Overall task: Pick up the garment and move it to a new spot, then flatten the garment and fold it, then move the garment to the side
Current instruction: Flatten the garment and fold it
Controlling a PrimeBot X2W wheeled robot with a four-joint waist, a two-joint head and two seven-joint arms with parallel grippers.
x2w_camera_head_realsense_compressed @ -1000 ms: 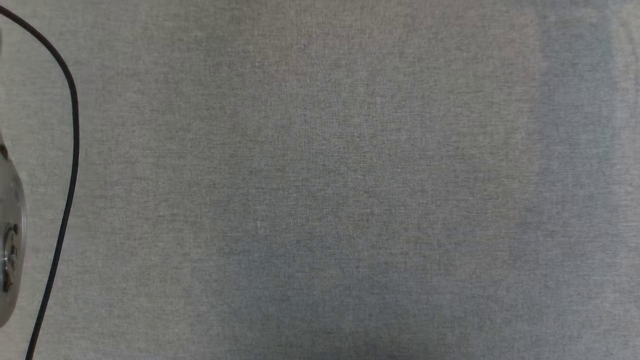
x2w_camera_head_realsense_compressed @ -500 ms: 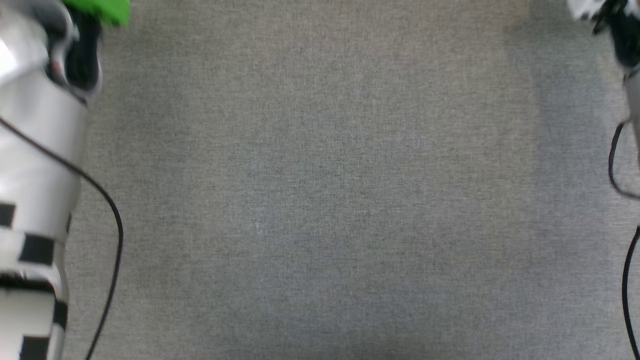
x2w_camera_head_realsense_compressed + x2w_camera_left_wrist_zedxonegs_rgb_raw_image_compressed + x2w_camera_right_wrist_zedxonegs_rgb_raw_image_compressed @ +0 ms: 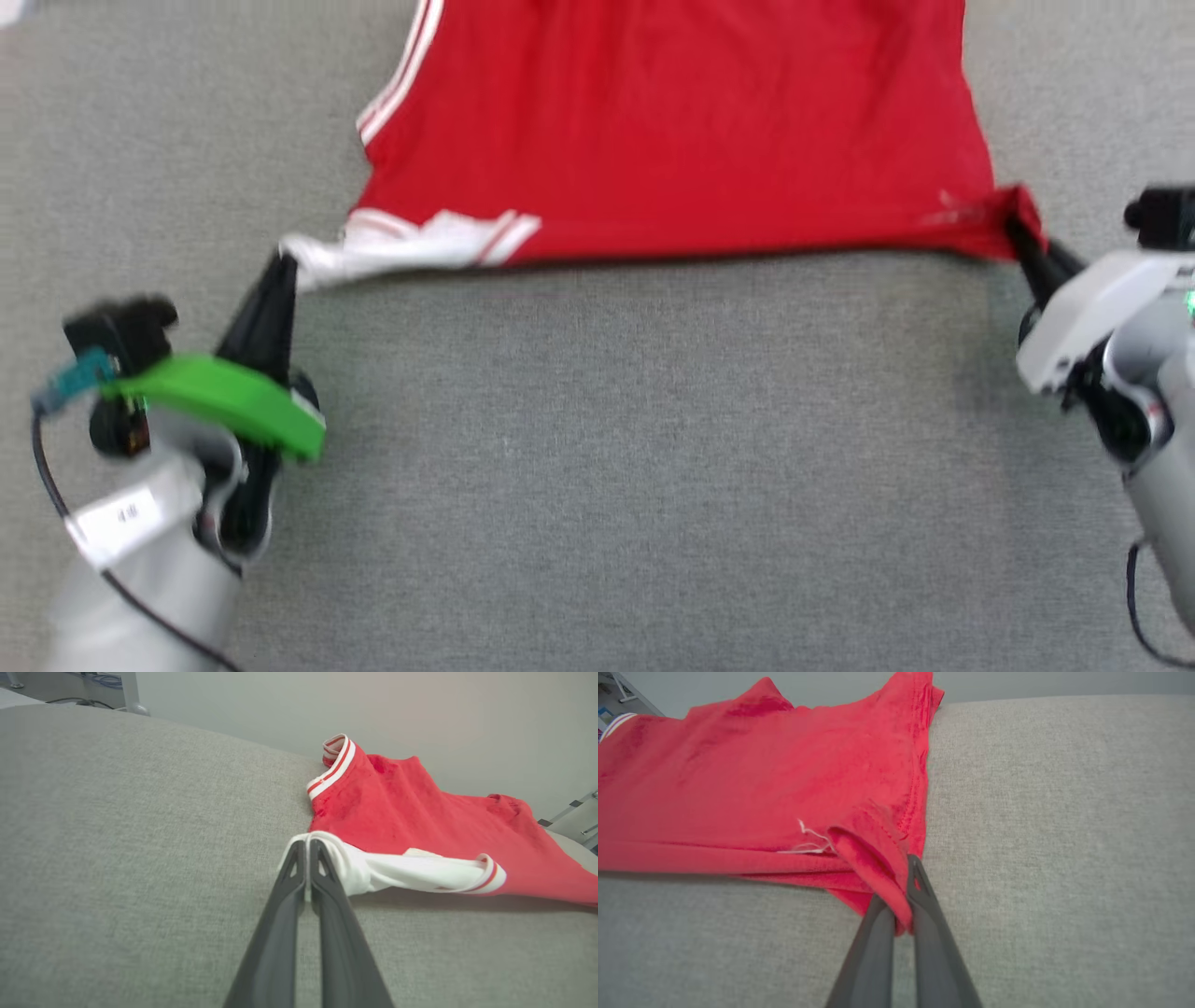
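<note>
The garment (image 3: 672, 131), a red T-shirt with white sleeves and red-and-white stripes, lies stretched across the far half of the grey fabric surface (image 3: 616, 467). My left gripper (image 3: 283, 266) is shut on the tip of its white sleeve (image 3: 411, 241) at the near left corner. In the left wrist view the fingers pinch that sleeve (image 3: 420, 872) at my gripper (image 3: 306, 845). My right gripper (image 3: 1013, 229) is shut on the garment's red near right corner. In the right wrist view red cloth (image 3: 784, 788) is bunched between the fingers of that gripper (image 3: 903, 891).
The grey fabric surface stretches wide toward me below the garment's near edge. A pale wall (image 3: 373, 704) rises behind the surface, with metal legs and cables (image 3: 126, 690) on the floor at its far left.
Both grippers have come into the head view, pulling the garment's near edge in with them. One second ago there was just bare grey surface and a cable at the left.
</note>
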